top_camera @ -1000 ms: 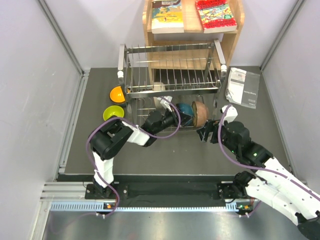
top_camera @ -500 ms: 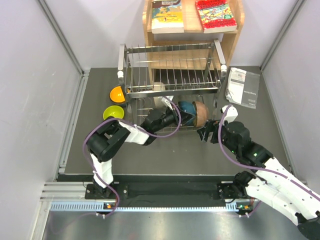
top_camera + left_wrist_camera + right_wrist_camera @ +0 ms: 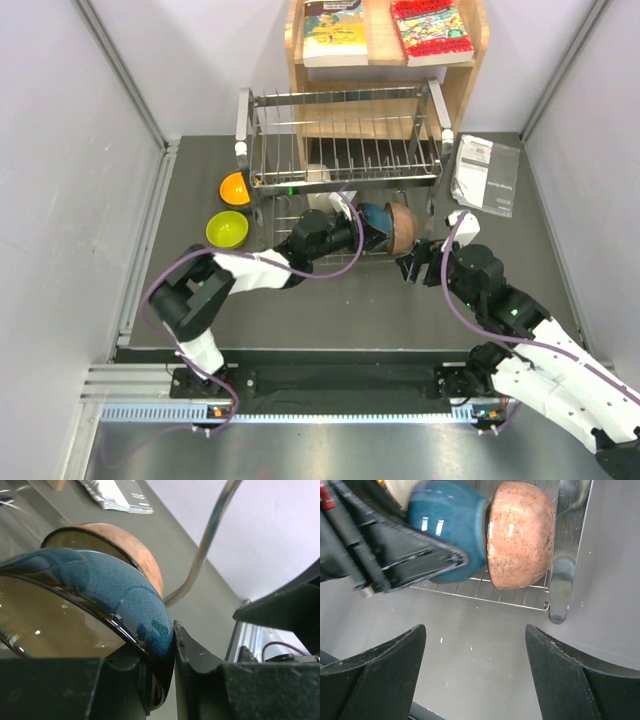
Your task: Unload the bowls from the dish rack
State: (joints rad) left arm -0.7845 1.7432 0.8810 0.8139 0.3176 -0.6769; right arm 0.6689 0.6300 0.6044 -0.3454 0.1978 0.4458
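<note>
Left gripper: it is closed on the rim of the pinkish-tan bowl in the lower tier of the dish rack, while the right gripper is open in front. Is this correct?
Not the pinkish-tan bowl: the left gripper is closed on the rim of the teal-blue bowl, as the left wrist view shows. The rest holds: lower tier of the dish rack, right gripper open in front.

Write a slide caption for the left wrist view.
The left gripper pinches the rim of the teal bowl, the tan bowl just behind it, a rack wire curving past.
</note>
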